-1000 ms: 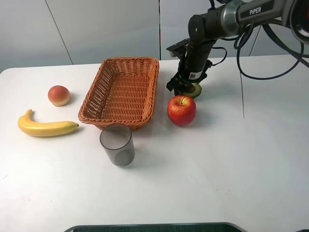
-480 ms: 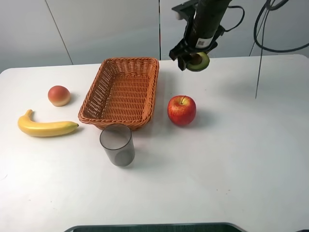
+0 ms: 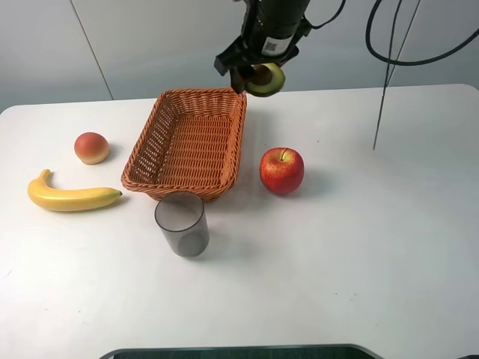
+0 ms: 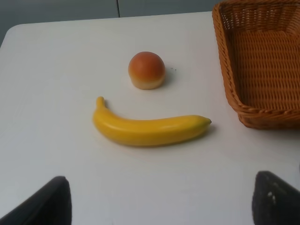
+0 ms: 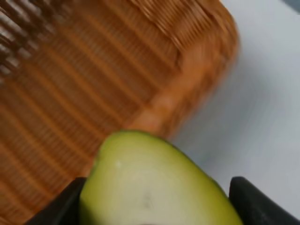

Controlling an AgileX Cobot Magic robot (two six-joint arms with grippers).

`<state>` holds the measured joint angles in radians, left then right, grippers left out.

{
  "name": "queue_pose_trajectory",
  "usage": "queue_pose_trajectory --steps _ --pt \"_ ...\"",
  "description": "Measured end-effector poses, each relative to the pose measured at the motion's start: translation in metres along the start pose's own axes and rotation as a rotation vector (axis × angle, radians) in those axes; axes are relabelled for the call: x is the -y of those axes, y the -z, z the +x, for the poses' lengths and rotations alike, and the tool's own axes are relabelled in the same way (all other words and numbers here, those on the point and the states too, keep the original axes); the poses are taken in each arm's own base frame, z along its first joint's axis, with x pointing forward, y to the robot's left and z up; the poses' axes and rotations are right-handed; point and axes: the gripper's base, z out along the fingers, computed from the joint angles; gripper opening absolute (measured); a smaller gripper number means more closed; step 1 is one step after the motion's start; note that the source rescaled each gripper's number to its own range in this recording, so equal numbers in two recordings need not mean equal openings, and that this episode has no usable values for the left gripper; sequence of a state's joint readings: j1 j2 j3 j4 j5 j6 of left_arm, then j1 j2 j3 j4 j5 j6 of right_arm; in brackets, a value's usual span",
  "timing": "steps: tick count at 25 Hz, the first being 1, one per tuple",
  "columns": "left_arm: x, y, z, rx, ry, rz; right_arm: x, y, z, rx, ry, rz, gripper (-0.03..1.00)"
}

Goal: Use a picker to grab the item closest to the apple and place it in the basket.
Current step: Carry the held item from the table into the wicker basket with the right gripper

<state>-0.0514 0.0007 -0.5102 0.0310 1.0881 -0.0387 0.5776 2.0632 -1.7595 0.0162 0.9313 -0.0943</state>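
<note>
A white desk (image 3: pixel 359 247) fills the exterior high view, with a grey panelled wall (image 3: pixel 150 45) along the top. Open surface spreads across the lower right, to the desk's near edge. At top centre the right gripper (image 3: pixel 253 77) clamps the green halved avocado (image 3: pixel 267 79) in the air over the far right corner of the woven orange wicker basket (image 3: pixel 182 94). The red apple (image 3: pixel 281 170) sits right of the basket. A white sticker (image 3: pixel 271 46) on the arm is unreadable. The left gripper (image 4: pixel 161 201) is spread wide, holding nothing, near the yellow banana (image 4: pixel 150 129).

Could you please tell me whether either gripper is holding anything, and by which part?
The right gripper holds the green avocado half, pinched across its sides near the woven wicker basket's far corner. The left gripper is open and holds nothing.
</note>
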Motion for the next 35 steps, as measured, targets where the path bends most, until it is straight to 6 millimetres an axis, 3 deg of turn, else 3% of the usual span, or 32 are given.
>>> queue_pose_trajectory --steps 4,13,22,35 --pt "0.0 0.0 0.0 0.0 0.0 0.0 -0.025 -0.007 -0.016 0.04 0.025 -0.042 0.04" --pt "0.0 0.0 0.0 0.0 0.0 0.0 -0.066 -0.055 -0.024 0.038 0.06 -0.113 0.04" --pt "0.0 0.0 0.0 0.0 0.0 0.0 -0.082 -0.085 -0.018 0.025 0.091 -0.119 0.04" --pt "0.0 0.0 0.0 0.0 -0.004 0.0 -0.085 -0.112 -0.008 -0.027 0.098 -0.116 0.04"
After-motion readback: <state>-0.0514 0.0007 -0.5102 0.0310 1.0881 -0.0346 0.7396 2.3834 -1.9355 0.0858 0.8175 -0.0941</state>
